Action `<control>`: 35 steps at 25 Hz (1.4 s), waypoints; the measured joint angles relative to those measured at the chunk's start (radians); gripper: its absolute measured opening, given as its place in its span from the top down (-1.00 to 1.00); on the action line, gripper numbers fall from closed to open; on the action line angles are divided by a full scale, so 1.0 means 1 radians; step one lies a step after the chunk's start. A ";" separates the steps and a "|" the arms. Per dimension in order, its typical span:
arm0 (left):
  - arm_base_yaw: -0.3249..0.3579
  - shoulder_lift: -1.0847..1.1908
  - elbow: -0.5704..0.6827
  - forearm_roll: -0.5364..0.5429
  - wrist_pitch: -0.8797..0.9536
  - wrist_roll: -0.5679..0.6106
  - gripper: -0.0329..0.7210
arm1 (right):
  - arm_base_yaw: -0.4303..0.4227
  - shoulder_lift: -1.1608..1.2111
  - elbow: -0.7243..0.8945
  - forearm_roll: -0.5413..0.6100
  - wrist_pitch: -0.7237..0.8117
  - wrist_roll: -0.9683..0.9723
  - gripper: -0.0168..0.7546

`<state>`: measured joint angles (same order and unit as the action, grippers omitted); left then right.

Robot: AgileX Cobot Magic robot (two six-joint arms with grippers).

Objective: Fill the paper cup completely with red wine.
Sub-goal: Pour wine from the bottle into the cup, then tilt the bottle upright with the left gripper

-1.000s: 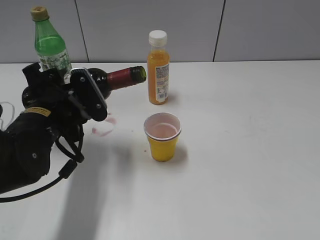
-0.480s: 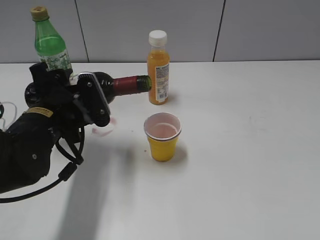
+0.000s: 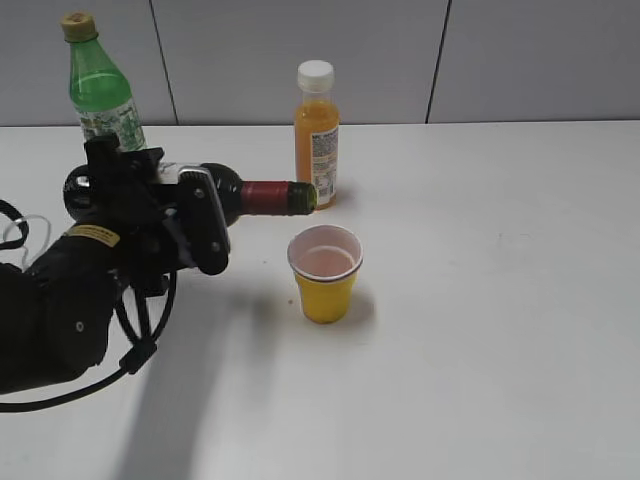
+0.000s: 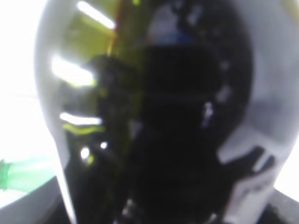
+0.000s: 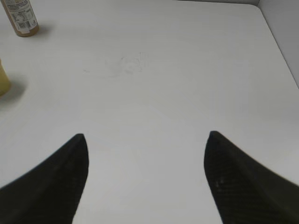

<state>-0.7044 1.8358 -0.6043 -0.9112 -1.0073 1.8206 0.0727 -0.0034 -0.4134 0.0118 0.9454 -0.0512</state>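
Observation:
The yellow paper cup (image 3: 324, 272) stands upright mid-table, its whitish-pink inside showing; its edge shows at the left of the right wrist view (image 5: 3, 80). My left gripper (image 3: 195, 215) is shut on the dark wine bottle (image 3: 255, 196), held lying sideways with its maroon-foiled neck pointing right. The mouth is just above and left of the cup's rim. No wine is seen flowing. The left wrist view is filled by the blurred dark bottle (image 4: 173, 140). My right gripper (image 5: 147, 140) is open and empty over bare table.
An orange juice bottle (image 3: 316, 135) with a white cap stands behind the cup, close to the wine bottle's mouth; its base shows in the right wrist view (image 5: 21, 18). A green plastic bottle (image 3: 102, 92) stands at the back left. The white table (image 3: 500, 300) stretches right.
My left gripper has carried the wine bottle right and slightly down, bringing its mouth from left of the juice bottle to just above the cup's left rim. The cup has not moved.

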 joint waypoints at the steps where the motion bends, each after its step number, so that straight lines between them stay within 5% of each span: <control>1: 0.000 0.007 0.000 0.000 -0.001 0.006 -0.55 | 0.000 0.000 0.000 0.000 0.000 0.000 -0.56; 35: 0.000 0.072 -0.075 -0.044 -0.064 0.292 -0.55 | 0.000 0.000 0.000 0.000 0.000 0.000 -0.56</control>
<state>-0.7044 1.9073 -0.6791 -0.9548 -1.0713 2.1124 0.0727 -0.0034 -0.4134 0.0118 0.9454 -0.0510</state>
